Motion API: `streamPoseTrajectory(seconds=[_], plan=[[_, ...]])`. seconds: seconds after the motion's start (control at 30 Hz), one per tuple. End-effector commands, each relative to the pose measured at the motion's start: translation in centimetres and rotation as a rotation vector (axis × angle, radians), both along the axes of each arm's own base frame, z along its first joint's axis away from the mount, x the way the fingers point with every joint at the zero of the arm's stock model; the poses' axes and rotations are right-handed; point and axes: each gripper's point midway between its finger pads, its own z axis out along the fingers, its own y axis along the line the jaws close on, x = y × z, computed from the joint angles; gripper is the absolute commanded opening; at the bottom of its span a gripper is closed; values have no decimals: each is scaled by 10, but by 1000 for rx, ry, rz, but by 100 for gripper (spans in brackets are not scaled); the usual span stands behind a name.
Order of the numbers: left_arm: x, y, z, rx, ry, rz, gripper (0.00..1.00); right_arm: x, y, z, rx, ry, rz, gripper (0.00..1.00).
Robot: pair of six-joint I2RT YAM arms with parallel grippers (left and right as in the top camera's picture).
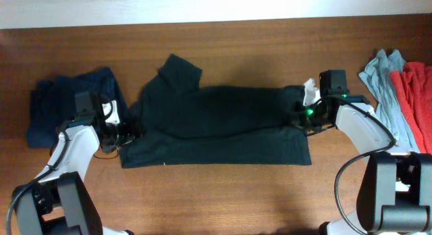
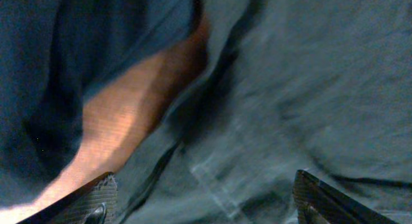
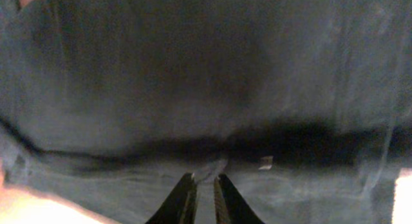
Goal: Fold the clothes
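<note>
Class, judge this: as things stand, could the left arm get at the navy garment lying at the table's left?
Probably yes. The navy garment lies uncovered right beside the left arm, whose jaws stand open and empty at the edge of the black shirt.

Overhead evenly lit; wrist views dim, blurred over black T-shirt (image 2: 309, 89).

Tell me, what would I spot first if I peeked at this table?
A big black T-shirt lies spread across the middle of the wooden table. A robot arm sits at each end: the left gripper is open at its left edge, and the right gripper hovers nearly closed over its right edge. A navy pile lies far left, with a grey-blue cloth and a red cloth far right.
</note>
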Motion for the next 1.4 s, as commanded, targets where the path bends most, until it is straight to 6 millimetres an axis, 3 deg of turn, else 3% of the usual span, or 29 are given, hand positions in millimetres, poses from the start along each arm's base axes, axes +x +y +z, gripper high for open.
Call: streamPoseTrajectory(seconds=[0.0, 0.07, 0.1, 0.17, 0.23, 0.4, 0.57, 0.73, 0.83, 1.0, 1.17, 1.2, 1.3, 1.37], plan=[[18, -8, 26, -27, -106, -115, 73, -27, 23, 0, 70, 75, 89, 9], [24, -20, 36, -66, -168, -218, 47, -49, 40, -17, 67, 116, 152, 7], [23, -24, 38, -81, -177, -243, 39, -54, 46, -23, 59, 115, 175, 6], [12, -36, 38, -122, -156, -305, 22, -45, 46, -29, 26, 58, 186, 6], [-1, -48, 34, -137, -100, -342, 16, -29, 41, -28, 0, 3, 156, 6], [-25, -78, 24, -99, 5, -446, 16, 3, 35, -19, 13, -109, 80, 6], [-33, -102, 20, -47, 30, -543, 22, 2, 35, -19, 14, -102, 80, 7], [-41, -95, 8, 157, 92, -604, 31, 1, 35, -20, 15, -97, 81, 7], [-40, -85, 3, 233, 113, -603, 43, 0, 35, -20, 15, -95, 81, 7], [-41, -78, -13, 265, 165, -603, 45, -1, 35, -20, 15, -90, 80, 7], [-28, -74, -22, 305, 142, -593, 45, -2, 35, -21, 14, -86, 81, 7], [-26, -74, -23, 306, 137, -592, 40, -2, 35, -21, 14, -83, 80, 7], [-24, -75, -22, 308, 128, -591, 8, -4, 35, -21, 14, -75, 80, 6], [-21, -74, -20, 311, 123, -589, 0, -4, 35, -21, 14, -75, 80, 6]])
